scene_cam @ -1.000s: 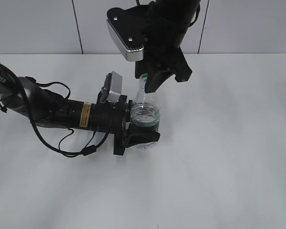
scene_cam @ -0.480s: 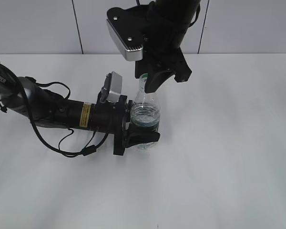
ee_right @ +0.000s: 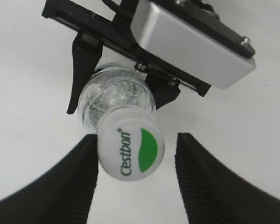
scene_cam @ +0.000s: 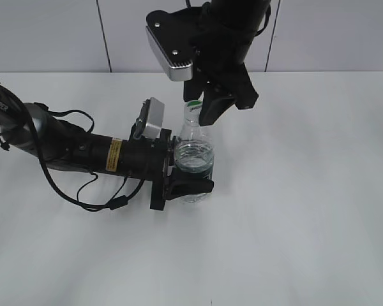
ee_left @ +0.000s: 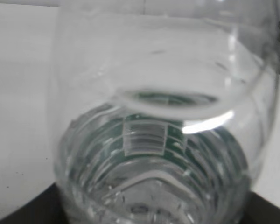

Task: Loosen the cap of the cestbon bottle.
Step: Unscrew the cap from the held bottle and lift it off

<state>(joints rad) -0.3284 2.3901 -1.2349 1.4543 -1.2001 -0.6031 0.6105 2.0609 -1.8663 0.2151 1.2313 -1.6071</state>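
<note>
Two arms meet over the white counter (scene_cam: 306,223), backed by a pale panelled wall (scene_cam: 51,32). Since a second ago, the right gripper (ee_right: 135,175) has spread its fingers (ee_right: 70,182): one finger touches the cap (ee_right: 130,142), the other stands clear. The left gripper (scene_cam: 182,182) holds the upright cestbon bottle (scene_cam: 195,150) around its lower body, fingers closed on it. "C'estbon" and a green leaf mark the white cap.
</note>
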